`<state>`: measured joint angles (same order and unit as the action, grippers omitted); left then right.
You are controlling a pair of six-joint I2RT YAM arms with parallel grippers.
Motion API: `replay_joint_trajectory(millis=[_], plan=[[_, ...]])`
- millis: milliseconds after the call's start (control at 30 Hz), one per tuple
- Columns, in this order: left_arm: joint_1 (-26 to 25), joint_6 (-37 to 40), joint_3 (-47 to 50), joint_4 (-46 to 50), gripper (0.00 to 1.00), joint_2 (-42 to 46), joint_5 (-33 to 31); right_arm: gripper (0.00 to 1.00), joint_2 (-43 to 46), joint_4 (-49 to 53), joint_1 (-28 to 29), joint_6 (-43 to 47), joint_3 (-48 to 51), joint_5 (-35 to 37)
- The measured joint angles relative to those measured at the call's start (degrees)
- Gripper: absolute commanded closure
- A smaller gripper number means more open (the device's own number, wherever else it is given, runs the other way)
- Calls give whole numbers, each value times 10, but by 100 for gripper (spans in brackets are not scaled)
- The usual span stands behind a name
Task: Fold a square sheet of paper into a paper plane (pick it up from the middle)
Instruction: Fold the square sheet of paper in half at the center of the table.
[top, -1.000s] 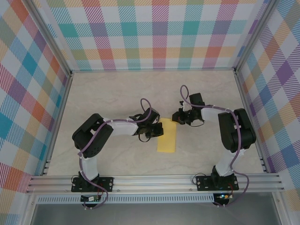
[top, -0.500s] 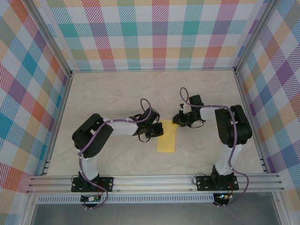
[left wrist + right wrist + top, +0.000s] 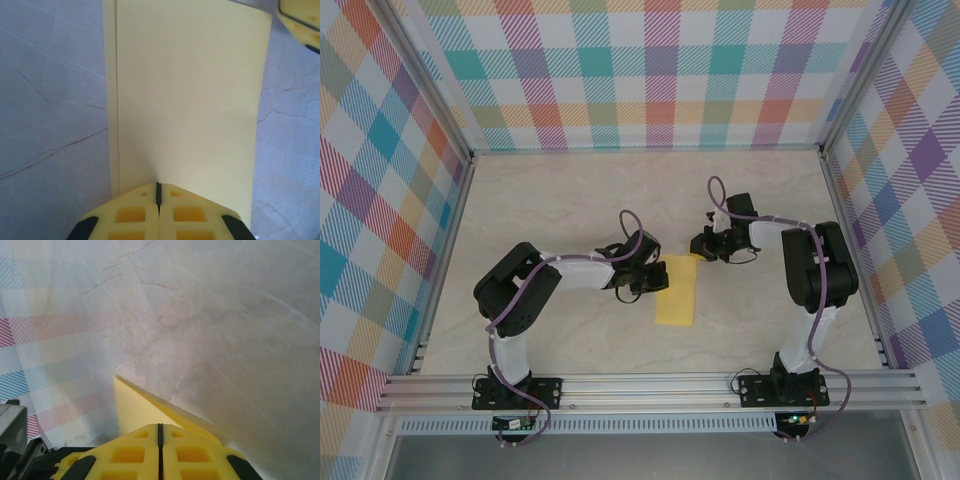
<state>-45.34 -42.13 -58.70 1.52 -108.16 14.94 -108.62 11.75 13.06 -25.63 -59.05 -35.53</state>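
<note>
The square sheet of paper (image 3: pixel 676 295) lies on the table (image 3: pixel 570 200) between the 2 arms, with its long axis running near to far. The left gripper (image 3: pixel 657 281) meets its left edge midway along. The right gripper (image 3: pixel 698 253) sits at its far right corner.

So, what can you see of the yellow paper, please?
The paper is thin, plain bright yellow, folded into a long two-layer rectangle, its edges slightly offset. It lies mostly flat on the marbled table. The left fingers pinch one long side; the right fingers pinch a far corner.
</note>
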Motion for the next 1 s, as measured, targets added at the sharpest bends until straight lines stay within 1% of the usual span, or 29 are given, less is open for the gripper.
replay_joint_trajectory(millis=[100, 233, 433, 533, 633, 733, 867, 1000], plan=[[0, 0, 0, 0, 100, 0, 0, 93, -20, 6, 0, 0, 0, 7], [0, 0, 0, 0, 100, 0, 0, 93, -25, 4, -3, 0, -1, -2], [0, 0, 0, 0, 100, 0, 0, 91, -35, 73, -2, -12, -42, 16], [0, 0, 0, 0, 100, 0, 0, 89, -24, 93, -2, -16, -44, 20], [0, 0, 0, 0, 100, 1, 0, 88, 22, 102, -2, -17, -39, 20], [0, 0, 1, 0, 100, 1, 0, 89, 107, 77, -2, -23, -1, 10], [0, 0, 2, -1, 100, 1, 0, 92, 210, 10, 1, -53, 110, -11], [0, 0, 2, -1, 100, 1, 0, 92, 265, -25, 31, -86, 223, -15]])
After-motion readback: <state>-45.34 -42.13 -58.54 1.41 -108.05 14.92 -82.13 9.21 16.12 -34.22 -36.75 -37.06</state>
